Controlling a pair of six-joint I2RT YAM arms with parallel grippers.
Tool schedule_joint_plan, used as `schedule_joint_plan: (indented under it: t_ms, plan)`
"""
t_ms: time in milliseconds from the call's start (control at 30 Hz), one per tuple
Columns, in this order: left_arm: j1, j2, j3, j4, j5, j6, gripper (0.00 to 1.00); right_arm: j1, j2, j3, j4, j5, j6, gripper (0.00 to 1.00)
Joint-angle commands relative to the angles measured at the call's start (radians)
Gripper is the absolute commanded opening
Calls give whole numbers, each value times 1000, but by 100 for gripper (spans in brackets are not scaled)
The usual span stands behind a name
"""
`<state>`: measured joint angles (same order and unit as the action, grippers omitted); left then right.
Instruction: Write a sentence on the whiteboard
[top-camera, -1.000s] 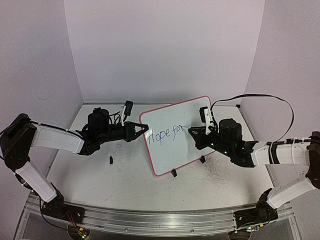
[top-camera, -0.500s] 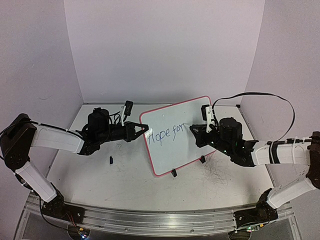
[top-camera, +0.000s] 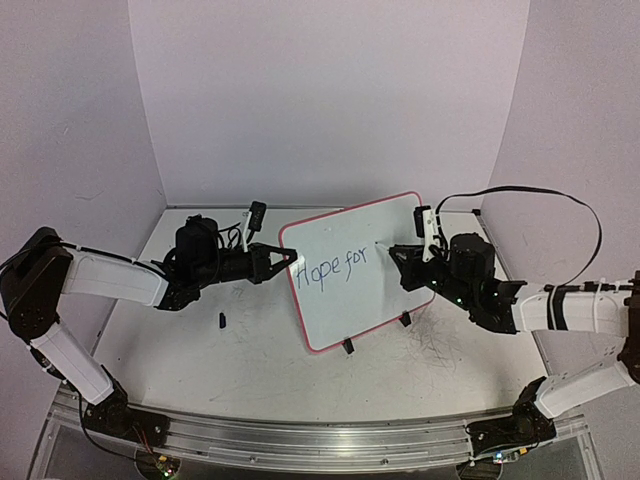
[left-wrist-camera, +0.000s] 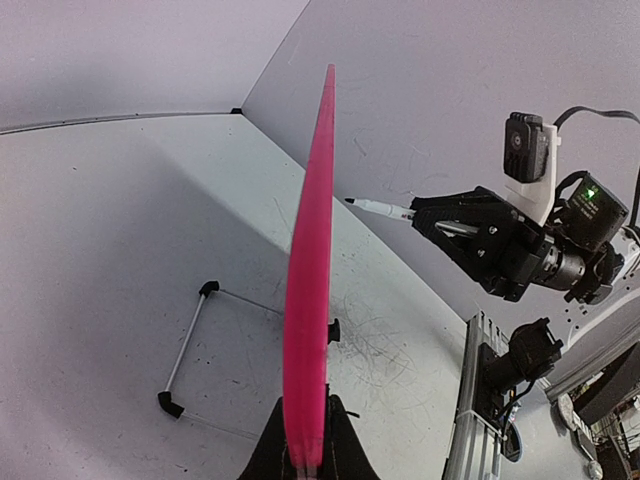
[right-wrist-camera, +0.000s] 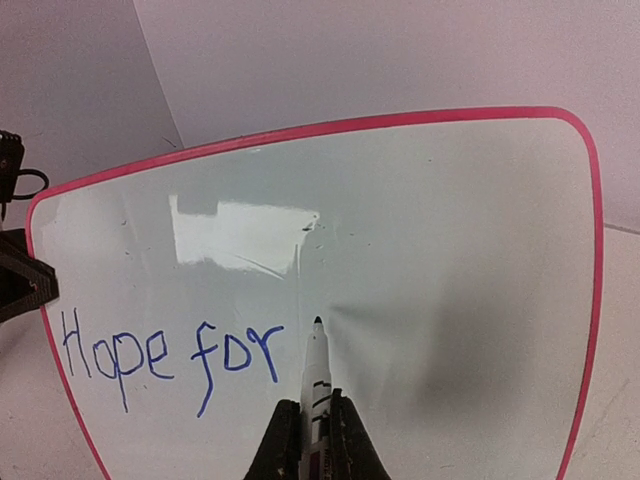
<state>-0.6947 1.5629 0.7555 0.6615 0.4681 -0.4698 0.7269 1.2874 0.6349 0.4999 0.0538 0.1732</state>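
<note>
The whiteboard (top-camera: 365, 290), white with a red-pink rim, stands tilted upright mid-table on small black feet. My left gripper (top-camera: 291, 259) is shut on its left edge; the left wrist view shows the board (left-wrist-camera: 309, 270) edge-on as a pink strip between the fingers of my left gripper (left-wrist-camera: 306, 402). The sentence (top-camera: 333, 269) reads "Hope for" in blue (right-wrist-camera: 170, 355). My right gripper (top-camera: 396, 252) is shut on a white marker (right-wrist-camera: 316, 365), as the right gripper (right-wrist-camera: 313, 398) shows in its wrist view. The marker's tip (left-wrist-camera: 350, 202) hangs just off the board, right of the "r".
A small dark marker cap (top-camera: 222, 320) lies on the table left of the board. A thin wire stand (left-wrist-camera: 190, 345) rests on the table behind the board. Scribble marks (top-camera: 440, 345) stain the table at right. A black cable (top-camera: 530, 200) loops above the right arm.
My right arm has drawn back to the right, and the marker tip has moved right and slightly up, away from the "r". Board and left gripper have stayed put.
</note>
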Motion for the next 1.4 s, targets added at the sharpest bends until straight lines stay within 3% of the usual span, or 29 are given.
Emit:
schedule_joint_plan:
  t_ms: [0,600,1367]
  plan:
    - [3,-22,0,-31,-46,86,0,-5,26,53,28,8,-15,0]
    - [3,-27,-1,-32,-46,91,0,-10,78,91,41,21,-19,0]
    - [3,-33,0,-34,-49,94,0,-9,37,-4,-7,-2,18,0]
